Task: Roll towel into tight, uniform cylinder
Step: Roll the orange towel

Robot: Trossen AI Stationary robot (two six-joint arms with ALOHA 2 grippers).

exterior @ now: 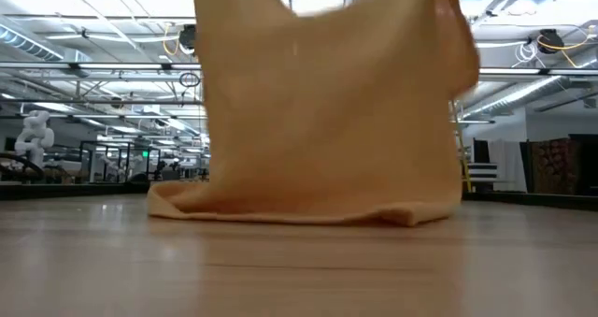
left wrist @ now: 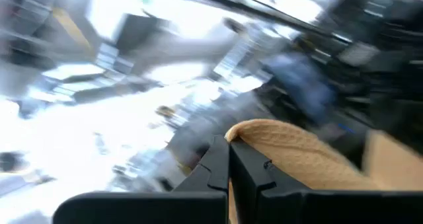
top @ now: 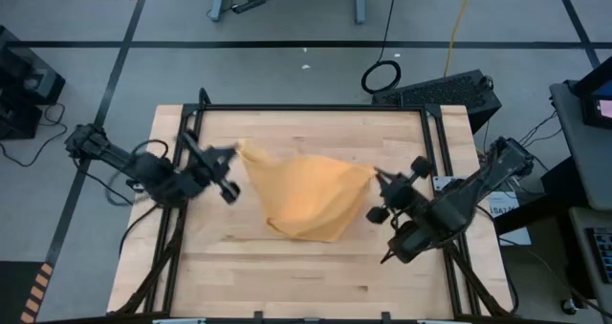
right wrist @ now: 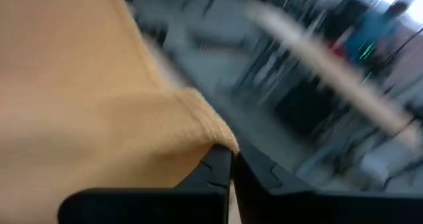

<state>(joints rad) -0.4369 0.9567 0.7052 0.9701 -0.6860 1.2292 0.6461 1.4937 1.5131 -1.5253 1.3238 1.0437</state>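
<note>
Over table centre, toward far edge: towel (top: 306, 198) hangs between grippers, lower edge dragging on table (top: 287, 276). Left gripper (top: 229, 159) clamped on one upper corner, right gripper (top: 379, 179) clamped on other; span runs left-right. Both arms equally near. Cloth mustard-yellow, slack, draped in sagging triangle, unrolled. Needs laying flat first.

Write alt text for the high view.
Both grippers, left gripper and right gripper, pinch opposite corners of the mustard-yellow towel, lifting it so it sags toward the wooden table.
</note>
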